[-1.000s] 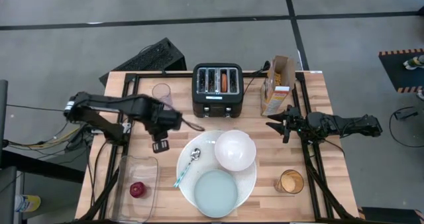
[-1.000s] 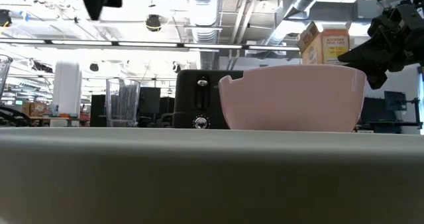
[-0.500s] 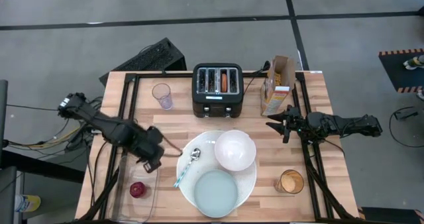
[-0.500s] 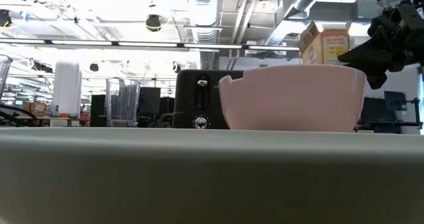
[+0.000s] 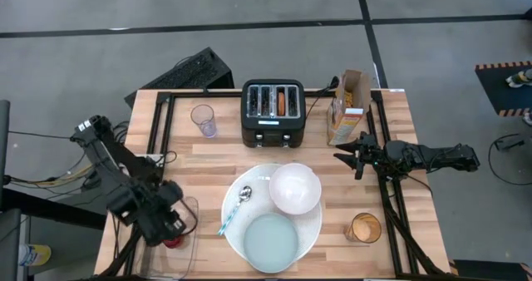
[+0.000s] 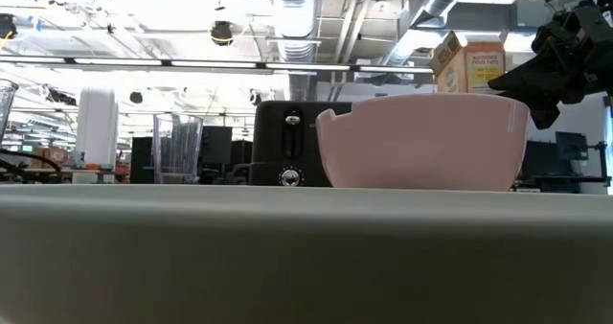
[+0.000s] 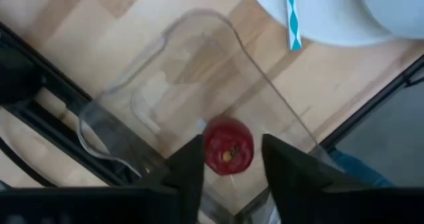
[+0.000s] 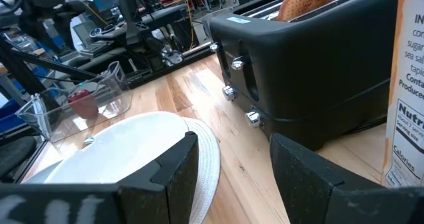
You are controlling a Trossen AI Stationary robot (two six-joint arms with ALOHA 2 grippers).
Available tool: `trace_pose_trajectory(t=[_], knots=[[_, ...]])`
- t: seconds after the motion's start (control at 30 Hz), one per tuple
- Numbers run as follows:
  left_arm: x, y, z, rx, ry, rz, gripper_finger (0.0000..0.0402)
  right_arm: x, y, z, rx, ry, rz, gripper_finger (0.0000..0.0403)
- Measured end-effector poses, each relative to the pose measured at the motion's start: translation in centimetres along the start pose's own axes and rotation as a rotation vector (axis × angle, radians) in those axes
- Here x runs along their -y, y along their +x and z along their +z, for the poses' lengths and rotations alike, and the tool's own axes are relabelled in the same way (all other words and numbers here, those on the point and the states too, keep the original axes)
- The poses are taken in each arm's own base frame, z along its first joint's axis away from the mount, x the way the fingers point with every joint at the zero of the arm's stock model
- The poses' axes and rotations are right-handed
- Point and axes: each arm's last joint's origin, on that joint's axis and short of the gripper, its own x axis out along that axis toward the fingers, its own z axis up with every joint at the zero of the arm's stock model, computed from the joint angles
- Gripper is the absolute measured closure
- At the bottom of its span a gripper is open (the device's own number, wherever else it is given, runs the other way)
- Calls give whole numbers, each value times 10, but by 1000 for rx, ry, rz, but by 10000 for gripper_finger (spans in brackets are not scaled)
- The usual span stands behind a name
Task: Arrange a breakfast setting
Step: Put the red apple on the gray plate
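A small red apple [image 7: 228,150] lies in a clear plastic tub [image 7: 152,111] at the table's near left; in the high view only a sliver of the apple [image 5: 173,243] shows. My left gripper [image 7: 230,159] is open over the tub, one finger on either side of the apple. I see no touch. The large white plate [image 5: 249,231] holds a white bowl [image 5: 294,188], a pale-blue plate [image 5: 271,238] and a blue-handled spoon [image 5: 233,209]. A bagel [image 5: 283,103] stands in the toaster [image 5: 273,115]. My right gripper [image 5: 347,158] is open and empty beside the cereal box [image 5: 347,106].
A clear glass [image 5: 203,119] stands at the far left. An amber glass stands at the near right. Black frame rails [image 5: 163,123] run along both table sides. Bare wood lies between the toaster and the large plate.
My left gripper has swung from the table's left middle, near the toaster, toward the near left corner. It now hangs over the clear tub and the apple. The right arm and the dishes have kept still.
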Motion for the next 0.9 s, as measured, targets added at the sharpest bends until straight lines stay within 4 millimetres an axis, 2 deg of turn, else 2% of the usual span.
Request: trace_pose_trajectory(t=[0.2,0.37,0.63,0.9], knots=[[5,6,-30,-15,58,-5,167,0,0,0,0,0,0,195],[10,14,-52,-12,93,-5,123,0,0,0,0,0,0,195],[24,36,-76,19,127,28,76,0,0,0,0,0,0,195],[32,53,-80,61,173,69,54,0,0,0,0,0,0,195]])
